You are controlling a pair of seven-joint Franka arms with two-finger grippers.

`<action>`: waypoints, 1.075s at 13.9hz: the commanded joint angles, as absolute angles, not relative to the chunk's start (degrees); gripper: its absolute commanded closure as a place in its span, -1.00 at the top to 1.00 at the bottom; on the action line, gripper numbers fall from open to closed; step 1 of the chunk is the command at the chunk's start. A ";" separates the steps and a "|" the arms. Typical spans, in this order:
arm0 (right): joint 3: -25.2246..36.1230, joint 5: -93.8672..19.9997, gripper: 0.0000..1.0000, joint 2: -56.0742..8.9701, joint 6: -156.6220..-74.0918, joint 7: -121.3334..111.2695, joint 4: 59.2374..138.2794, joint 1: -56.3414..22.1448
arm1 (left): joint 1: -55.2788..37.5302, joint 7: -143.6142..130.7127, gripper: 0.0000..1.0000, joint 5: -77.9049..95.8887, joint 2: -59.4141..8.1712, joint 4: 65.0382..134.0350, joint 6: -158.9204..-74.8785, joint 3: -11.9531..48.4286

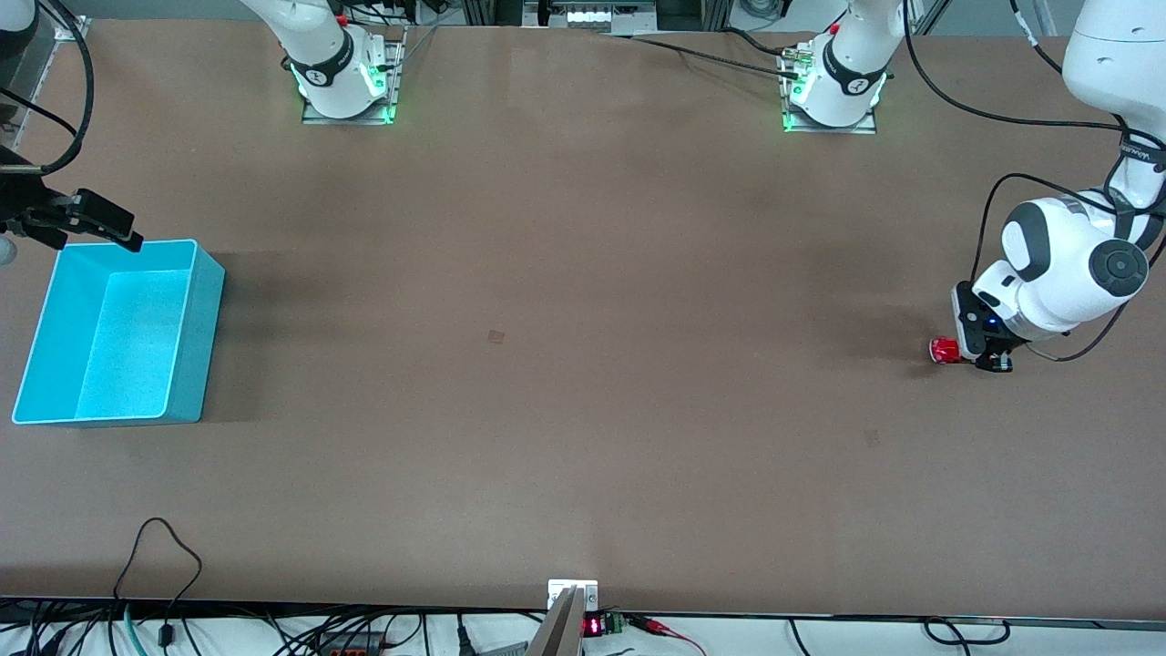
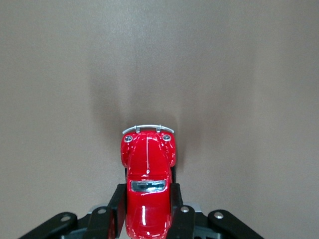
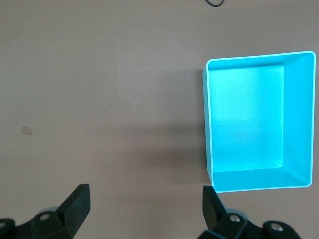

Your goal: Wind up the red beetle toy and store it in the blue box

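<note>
The red beetle toy (image 1: 945, 350) sits low at the table near the left arm's end. My left gripper (image 1: 979, 351) is shut on it. In the left wrist view the toy (image 2: 148, 184) lies between the two black fingers (image 2: 115, 209), its silver bumper pointing away from the wrist. The blue box (image 1: 118, 333) stands empty at the right arm's end of the table. My right gripper (image 1: 102, 221) is open and empty, up in the air over the box's rim nearest the bases. The right wrist view shows the box (image 3: 256, 122) and the spread fingertips (image 3: 77, 204).
Bare brown table lies between the toy and the box. Cables hang along the table's edge nearest the front camera (image 1: 155, 547). A small mark (image 1: 496, 336) sits mid-table.
</note>
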State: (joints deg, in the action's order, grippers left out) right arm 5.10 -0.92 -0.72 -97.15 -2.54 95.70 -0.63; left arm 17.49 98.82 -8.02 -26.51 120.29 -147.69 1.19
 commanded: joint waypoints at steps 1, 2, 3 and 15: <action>4.83 -0.62 1.00 -0.53 -97.38 -1.93 95.71 -0.26 | 17.93 100.02 -0.35 -8.61 -28.04 119.71 -147.48 1.49; 4.83 -0.62 1.00 -0.53 -97.38 -1.93 95.71 -0.26 | 18.02 99.93 0.66 -8.61 -27.95 119.62 -147.39 1.49; 4.83 -0.62 1.00 -0.53 -97.38 -1.93 95.71 -0.26 | 17.76 99.84 1.00 -8.53 -27.60 119.62 -147.13 1.49; 4.92 -0.70 1.00 -0.97 -97.47 -1.93 95.71 -0.09 | 15.39 85.98 1.00 -8.61 -23.29 104.25 -115.15 7.81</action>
State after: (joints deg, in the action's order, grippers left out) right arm 5.25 -0.92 -1.08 -97.19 -2.53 95.70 -0.54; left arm 16.33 89.93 -8.01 -23.28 107.22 -119.42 6.72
